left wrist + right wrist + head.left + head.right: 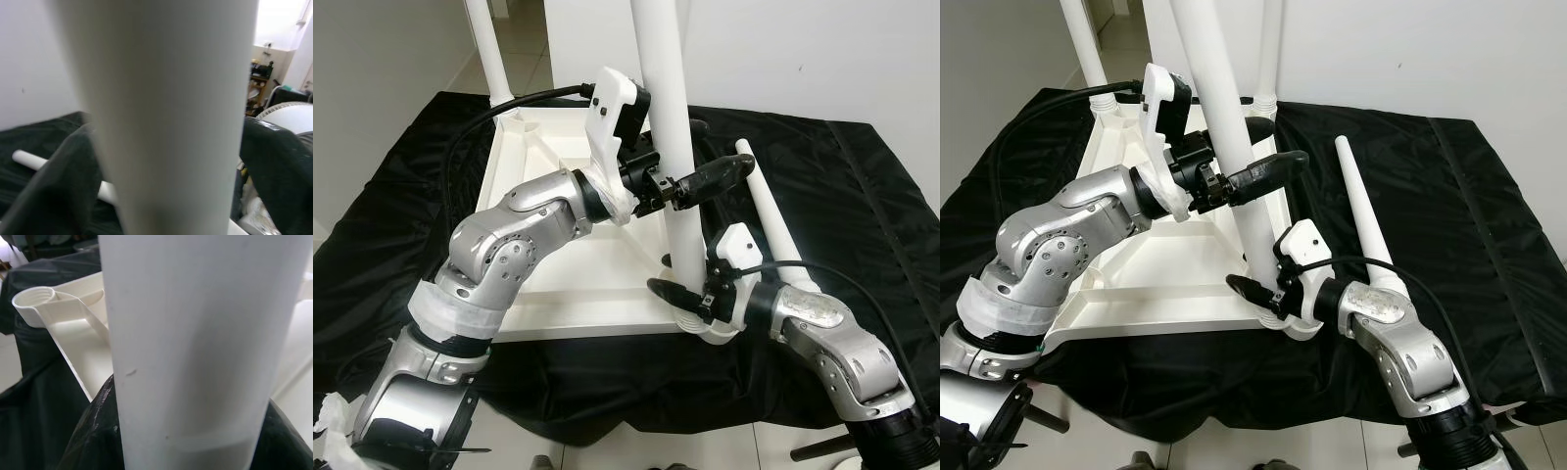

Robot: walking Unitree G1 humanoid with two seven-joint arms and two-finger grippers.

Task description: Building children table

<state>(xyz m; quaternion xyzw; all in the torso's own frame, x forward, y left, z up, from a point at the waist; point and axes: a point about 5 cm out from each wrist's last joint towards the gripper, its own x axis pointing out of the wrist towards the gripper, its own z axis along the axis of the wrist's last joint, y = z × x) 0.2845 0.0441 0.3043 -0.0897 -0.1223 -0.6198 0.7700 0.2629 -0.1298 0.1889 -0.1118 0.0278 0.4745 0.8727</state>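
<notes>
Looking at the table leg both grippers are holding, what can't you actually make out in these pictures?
- Whether the held leg is seated in its corner socket: eye views, hidden by the right gripper.
- The leg's top: cut off by the upper edge in both eye views.
- Thread engagement: wrist views blurred, too close to the leg.
- Left gripper's far finger: behind the leg.
- The table top's far corners: partly blocked by the left arm.
</notes>
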